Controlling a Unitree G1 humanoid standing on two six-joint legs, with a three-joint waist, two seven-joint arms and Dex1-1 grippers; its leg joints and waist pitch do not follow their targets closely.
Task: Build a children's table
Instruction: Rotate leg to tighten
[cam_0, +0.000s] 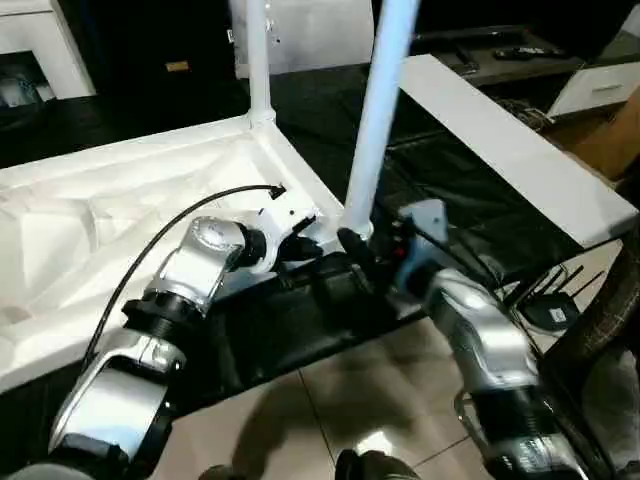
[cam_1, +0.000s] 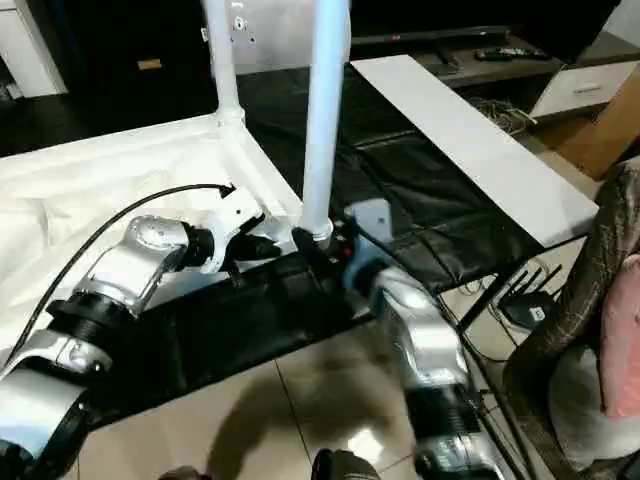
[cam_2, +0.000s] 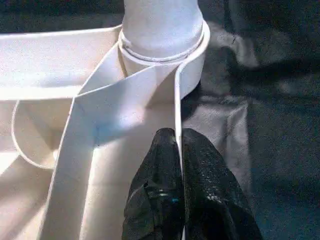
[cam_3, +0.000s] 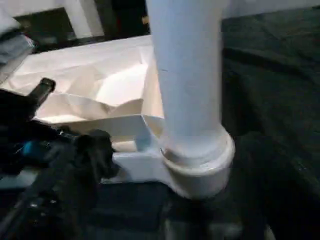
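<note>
Left wrist view shows your left gripper (cam_2: 178, 145) pinched shut on the tabletop (cam_0: 90, 240) rim, the upright leg (cam_0: 380, 120) in its corner socket at twelve o'clock.

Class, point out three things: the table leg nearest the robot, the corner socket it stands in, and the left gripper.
near table leg (cam_0: 380, 110), left eye view, mid shaft.
corner socket (cam_2: 192, 60), left wrist view, round collar wall.
left gripper (cam_2: 179, 142), left wrist view, fingertips pinching the rim.
</note>
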